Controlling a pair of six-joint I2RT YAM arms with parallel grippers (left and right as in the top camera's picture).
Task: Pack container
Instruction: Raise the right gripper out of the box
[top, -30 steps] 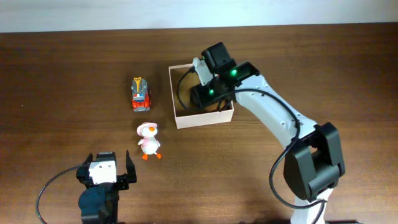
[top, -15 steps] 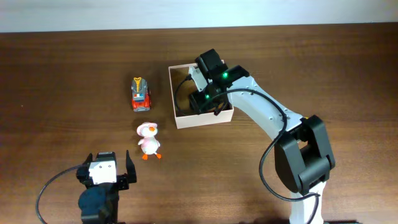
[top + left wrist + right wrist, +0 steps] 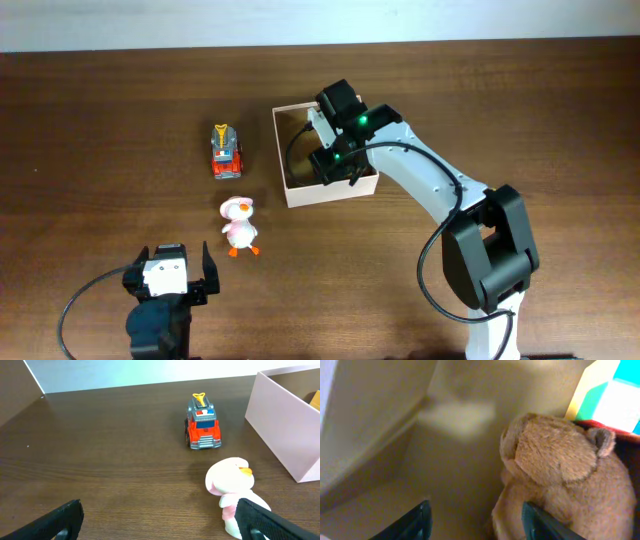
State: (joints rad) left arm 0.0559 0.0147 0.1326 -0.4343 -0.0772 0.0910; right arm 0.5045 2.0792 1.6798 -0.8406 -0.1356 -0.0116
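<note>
The container (image 3: 318, 194), a white-walled box with a tan inside, stands at the table's middle back. My right gripper (image 3: 334, 160) is lowered into it and open. In the right wrist view its fingers (image 3: 477, 522) are spread above the tan floor (image 3: 380, 425), with a brown teddy bear (image 3: 560, 475) lying against the right finger and a colourful block (image 3: 612, 397) behind the bear. My left gripper (image 3: 170, 277) is open and empty near the front edge; in its wrist view the fingers (image 3: 160, 520) frame bare table, and the container's wall (image 3: 280, 425) shows at the right.
A red and grey toy fire truck (image 3: 226, 150) stands left of the container, also in the left wrist view (image 3: 202, 427). A white and pink duck toy (image 3: 238, 225) stands in front of it, close to my left gripper's right finger (image 3: 232, 482).
My right gripper has shifted a little lower inside the container. The left arm and the toys on the table have not moved.
</note>
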